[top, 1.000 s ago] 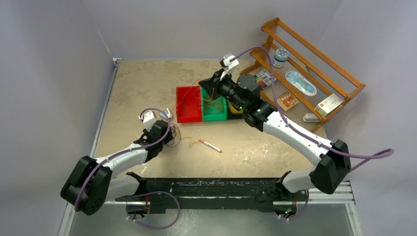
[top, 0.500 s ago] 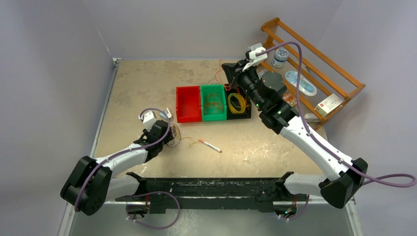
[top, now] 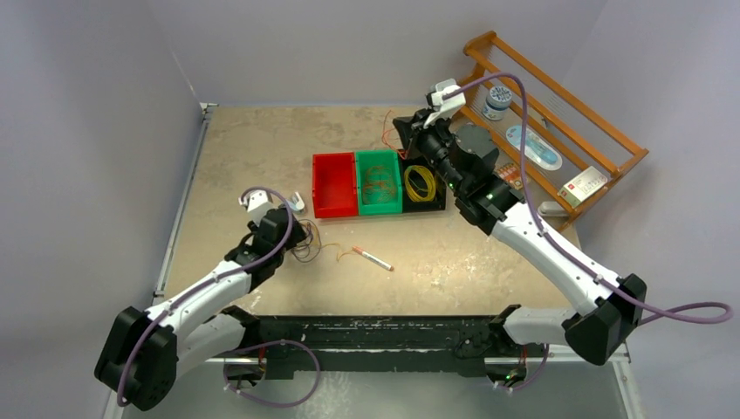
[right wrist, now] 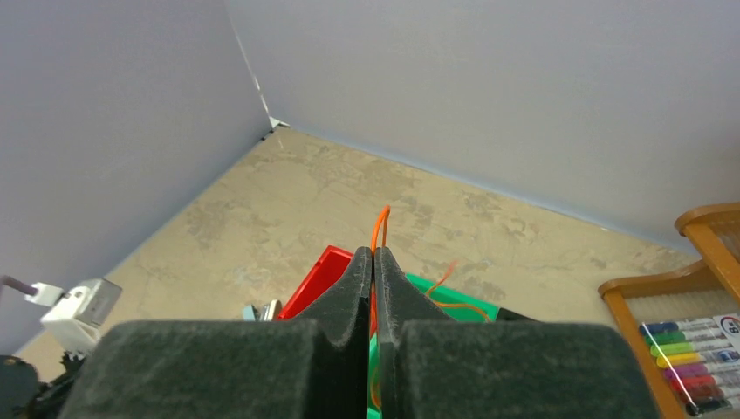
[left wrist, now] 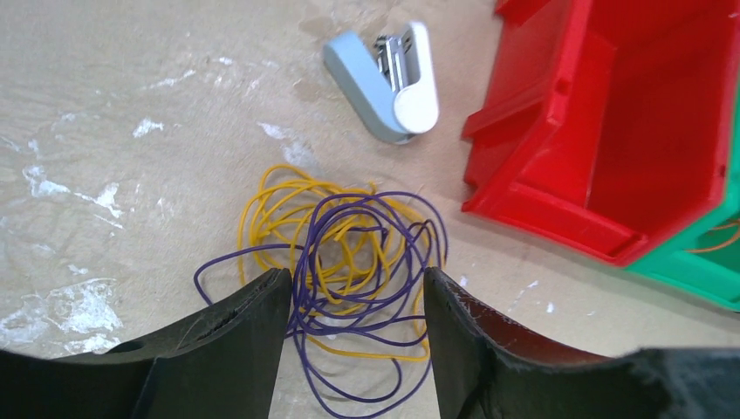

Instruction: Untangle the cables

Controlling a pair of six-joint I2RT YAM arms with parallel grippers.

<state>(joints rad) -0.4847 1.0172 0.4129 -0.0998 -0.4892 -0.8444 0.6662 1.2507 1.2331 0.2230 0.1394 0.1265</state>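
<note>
Right gripper has risen far-right from green bin, jaws pinched shut on 1 orange cable. Left gripper has widened, straddling purple-yellow tangle. Separation under way.

Robot lab: plain grey walls enclose table.

Stapler and red bin just beyond the cables
</note>
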